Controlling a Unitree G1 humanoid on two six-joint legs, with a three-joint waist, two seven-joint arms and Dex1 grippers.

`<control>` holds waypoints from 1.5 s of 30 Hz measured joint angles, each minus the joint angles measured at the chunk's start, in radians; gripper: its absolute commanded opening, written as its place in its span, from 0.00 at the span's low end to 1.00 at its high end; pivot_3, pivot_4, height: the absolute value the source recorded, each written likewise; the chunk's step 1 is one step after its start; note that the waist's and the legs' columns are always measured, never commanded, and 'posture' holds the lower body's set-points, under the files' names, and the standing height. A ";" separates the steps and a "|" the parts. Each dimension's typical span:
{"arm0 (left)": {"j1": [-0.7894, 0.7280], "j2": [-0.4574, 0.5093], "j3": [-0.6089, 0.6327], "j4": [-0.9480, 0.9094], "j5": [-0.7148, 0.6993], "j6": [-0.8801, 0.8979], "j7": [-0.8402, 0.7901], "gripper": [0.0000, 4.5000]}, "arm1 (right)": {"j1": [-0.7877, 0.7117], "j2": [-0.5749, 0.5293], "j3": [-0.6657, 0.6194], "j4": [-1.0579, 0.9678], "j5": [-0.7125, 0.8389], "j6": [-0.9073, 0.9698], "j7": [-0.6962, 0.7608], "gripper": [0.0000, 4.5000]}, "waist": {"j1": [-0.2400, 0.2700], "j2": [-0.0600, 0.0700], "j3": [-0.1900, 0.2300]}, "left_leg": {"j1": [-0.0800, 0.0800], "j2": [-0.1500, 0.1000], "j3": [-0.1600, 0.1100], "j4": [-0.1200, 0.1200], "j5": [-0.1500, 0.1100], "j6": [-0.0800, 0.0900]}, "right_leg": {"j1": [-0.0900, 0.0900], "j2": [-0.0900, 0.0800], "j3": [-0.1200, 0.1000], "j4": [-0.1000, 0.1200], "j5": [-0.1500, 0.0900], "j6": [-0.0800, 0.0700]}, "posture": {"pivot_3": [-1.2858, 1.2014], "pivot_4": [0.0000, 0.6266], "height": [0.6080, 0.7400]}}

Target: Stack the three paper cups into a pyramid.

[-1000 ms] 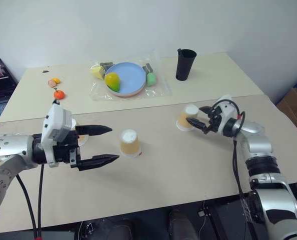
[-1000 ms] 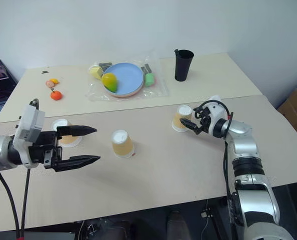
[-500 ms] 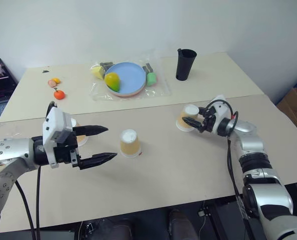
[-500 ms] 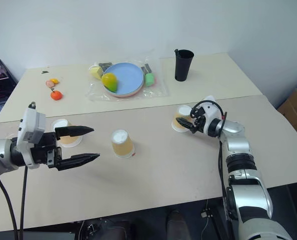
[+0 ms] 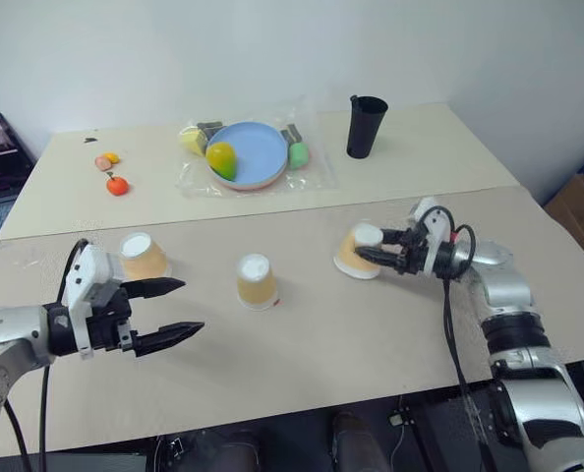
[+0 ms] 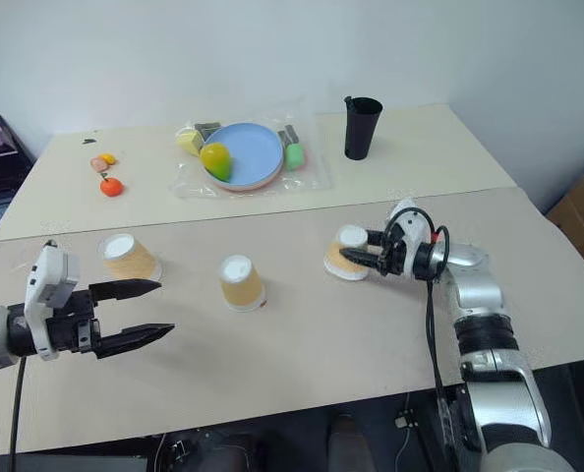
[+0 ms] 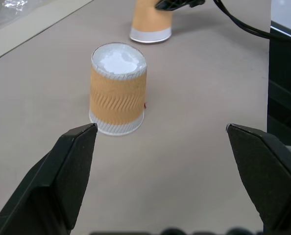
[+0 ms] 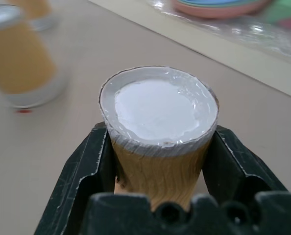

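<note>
Near the desk's [image 5: 302, 364] front-left corner, the left gripper [image 5: 170, 310] is hovering with its two black fingers spread wide and holding nothing. Three upturned paper cups are sitting across the desk's middle: one [image 5: 142, 256] just beyond that gripper near the left edge, one [image 5: 256, 281] at the centre, and a third [image 5: 356, 252] tilting toward the right edge, where the right gripper [image 5: 371, 246] is clamping it by both sides. A black cup [image 5: 365, 126] is standing near the far-right corner.
</note>
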 measured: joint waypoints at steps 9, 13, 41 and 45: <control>0.045 -0.021 0.027 -0.045 -0.002 0.000 0.008 1.00 | 0.034 0.064 0.106 -0.189 0.011 0.057 -0.015 0.55 | -0.004 0.000 0.000 | 0.004 0.001 0.003 0.001 0.000 -0.001 | 0.002 0.001 0.002 0.002 0.000 0.000 | 0.52 0.24 0.96; 0.050 -0.022 0.046 -0.051 -0.004 0.000 0.013 1.00 | -0.039 0.121 0.120 -0.109 -0.036 -0.012 -0.057 0.55 | -0.003 0.000 0.000 | 0.004 0.000 0.003 0.001 0.000 -0.001 | 0.002 0.001 0.002 0.001 0.000 -0.001 | 0.52 0.24 0.96; 0.042 -0.035 0.049 -0.105 -0.073 0.002 0.072 1.00 | -0.118 0.238 0.153 0.129 -0.107 -0.153 -0.022 0.55 | -0.004 0.000 0.000 | 0.003 0.001 0.002 0.000 -0.001 -0.002 | 0.001 0.001 0.002 0.001 0.001 -0.001 | 0.52 0.24 0.96; 0.043 -0.035 0.049 -0.106 -0.074 0.002 0.078 1.00 | -0.129 0.252 0.154 0.166 -0.121 -0.197 -0.027 0.71 | -0.005 0.000 0.000 | 0.004 0.001 0.002 0.000 -0.001 -0.002 | 0.001 0.001 0.002 0.001 0.001 -0.001 | 0.52 0.24 0.96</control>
